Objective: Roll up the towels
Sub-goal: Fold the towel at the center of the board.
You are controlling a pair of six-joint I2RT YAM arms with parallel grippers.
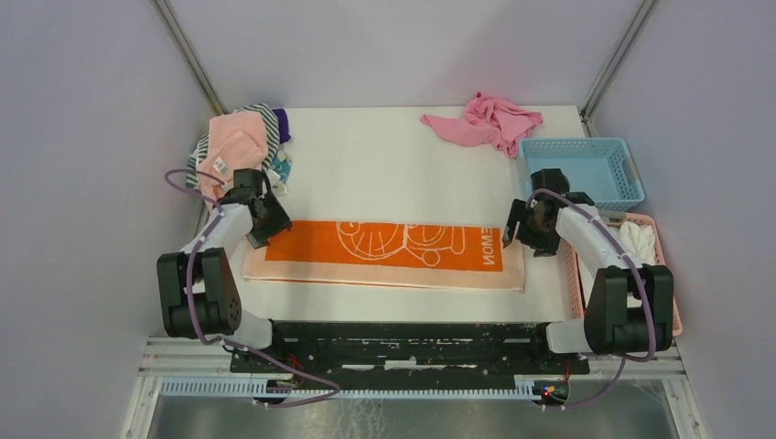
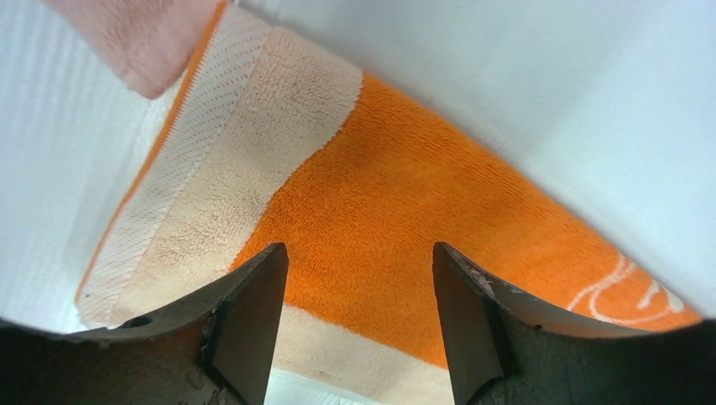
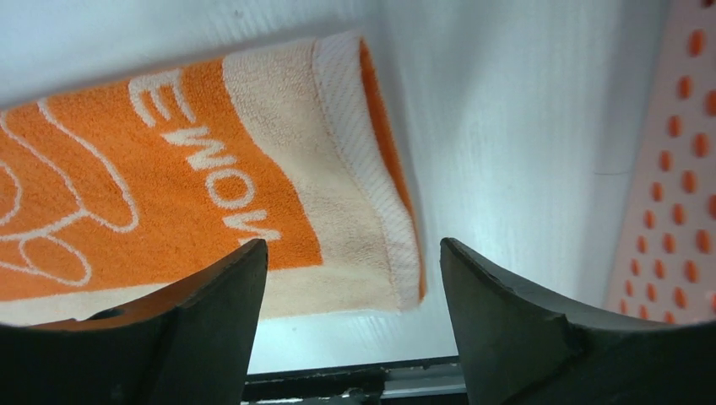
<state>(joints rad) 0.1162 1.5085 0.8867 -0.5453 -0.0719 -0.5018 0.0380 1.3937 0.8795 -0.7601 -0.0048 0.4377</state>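
Top external view: one orange towel (image 1: 384, 249) flat on the bench (image 1: 384, 174); left gripper (image 1: 263, 230) and right gripper (image 1: 522, 240), both wide, empty, over its ends.

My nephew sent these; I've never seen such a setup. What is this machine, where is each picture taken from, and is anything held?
Two robot arms are bolted at the near edge of a table. The wide picture looks down from above and behind them; the other two come from cameras on the wrists, so the dark prongs are each arm's own fingers. An orange towel lies flat between the left gripper and right gripper; both are open over its ends, holding nothing. Also: a pale pink towel atop other cloths, a brighter pink cloth, a blue basket, a pink basket.
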